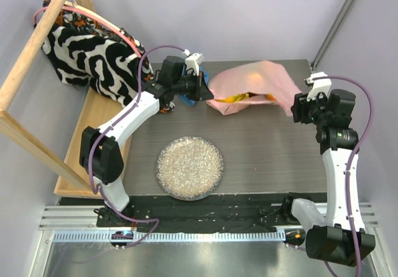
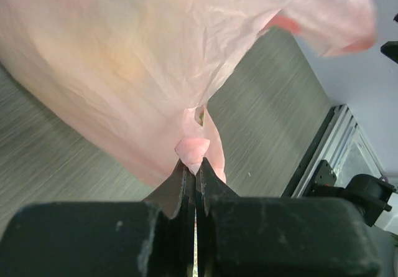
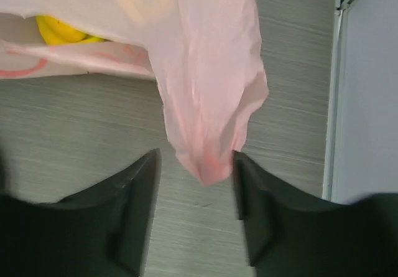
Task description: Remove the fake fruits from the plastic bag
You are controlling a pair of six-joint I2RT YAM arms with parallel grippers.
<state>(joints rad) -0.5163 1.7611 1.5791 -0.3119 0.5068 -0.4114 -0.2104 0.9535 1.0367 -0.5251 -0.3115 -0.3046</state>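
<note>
My left gripper [image 2: 194, 174] fills the bottom of its wrist view. The black fingers are pressed together on a twisted tag of the plastic bag [image 2: 155, 53], and the thin pink film balloons away above them. The bag sits at the far middle of the table [image 1: 267, 159], stretched between my two arms with its mouth turned toward the near side. Inside the mouth I see the fake fruits [image 3: 59, 31] as a yellow curve; from above they are only yellow and orange patches. None lies out on the table.

My right gripper [image 3: 196, 162] stands wide, and a drooping corner of the bag hangs between its fingers, just released. I judge the emptying hasn't begun; my right has just let go, while my left keeps its hold. Next, my right should reach into the bag's open mouth for the fruits while my left holds the bag. The glittery plate [image 1: 189, 168] waits nearer me, well apart.
</note>
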